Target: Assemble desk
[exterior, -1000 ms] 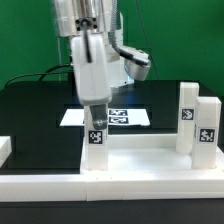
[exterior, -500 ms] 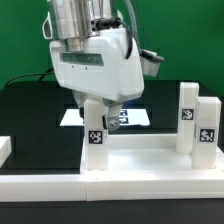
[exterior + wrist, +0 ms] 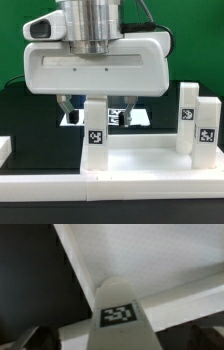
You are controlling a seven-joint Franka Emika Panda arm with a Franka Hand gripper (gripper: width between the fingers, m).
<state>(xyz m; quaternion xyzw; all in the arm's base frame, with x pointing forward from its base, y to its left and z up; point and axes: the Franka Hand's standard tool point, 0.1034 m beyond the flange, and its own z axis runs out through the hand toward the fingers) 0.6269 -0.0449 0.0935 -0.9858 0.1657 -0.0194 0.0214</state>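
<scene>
The white desk top [image 3: 150, 160] lies flat with its raised rim up. One white square leg [image 3: 95, 135] with a black-and-white tag stands upright in its near corner socket. My gripper [image 3: 97, 108] hangs over this leg, broad side to the exterior view, open, with a finger [image 3: 68, 106] on each side of the leg's top and a gap to each. In the wrist view the tagged leg [image 3: 120, 317] rises between the two dark fingers [image 3: 36, 339], over the desk top [image 3: 150, 258]. Two more tagged legs [image 3: 187, 118] [image 3: 207, 128] stand at the exterior view's right.
The marker board [image 3: 72, 118] lies on the black table behind the leg, partly hidden by my gripper. A long low white border rail [image 3: 40, 186] runs along the front. A short white piece [image 3: 5, 148] sits at the exterior view's left edge.
My gripper has turned about its upright axis from narrow side-on to broad-on over the standing leg. Its fingers now show apart on both sides of the leg. The leg has stayed in place.
</scene>
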